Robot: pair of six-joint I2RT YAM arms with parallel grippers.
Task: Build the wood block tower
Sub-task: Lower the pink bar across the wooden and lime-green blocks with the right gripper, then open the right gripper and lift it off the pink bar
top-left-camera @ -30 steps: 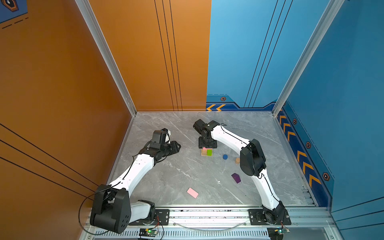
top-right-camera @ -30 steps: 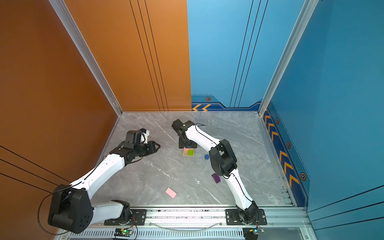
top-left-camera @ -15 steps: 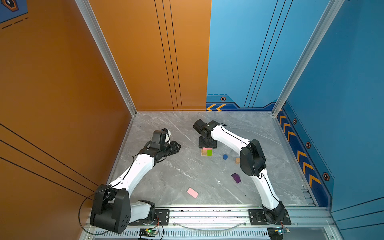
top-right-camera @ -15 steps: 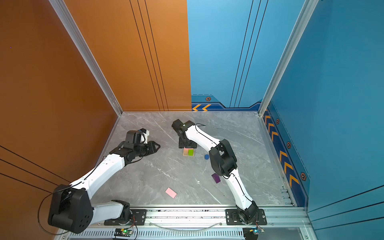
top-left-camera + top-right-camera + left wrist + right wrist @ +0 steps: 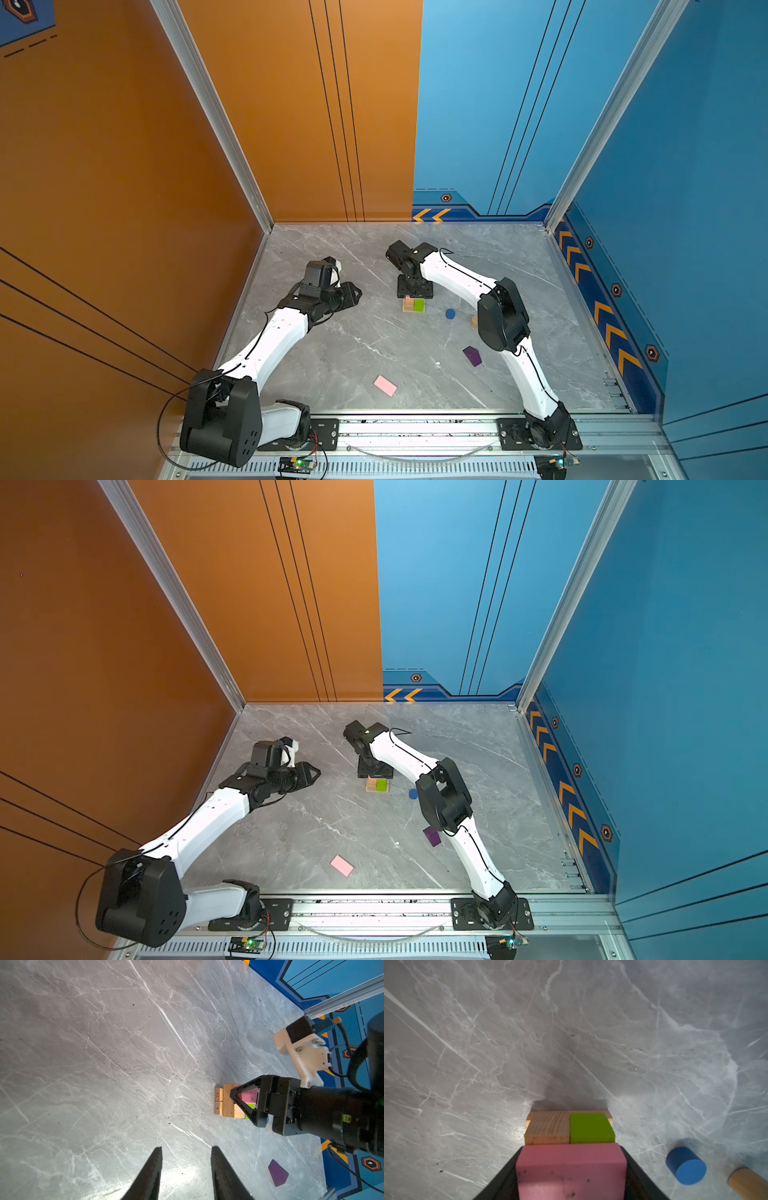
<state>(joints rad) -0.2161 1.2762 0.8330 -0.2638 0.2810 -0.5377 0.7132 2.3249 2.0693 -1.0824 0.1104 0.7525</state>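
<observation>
Barely any change: right jaws still clamped on pink slab (image 5: 571,1167), resting across tower's tan bar (image 5: 548,1128) and green bar (image 5: 591,1128) near surface (image 5: 332,353) centre; left jaws apart, idle at nine o'clock. Release likely next.

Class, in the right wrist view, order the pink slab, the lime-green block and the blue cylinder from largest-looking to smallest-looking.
1. The pink slab: largest by far, though it is nearest the camera, held in the right claw.
2. The lime-green block and the blue cylinder: about alike in the picture, so unranked.
</observation>
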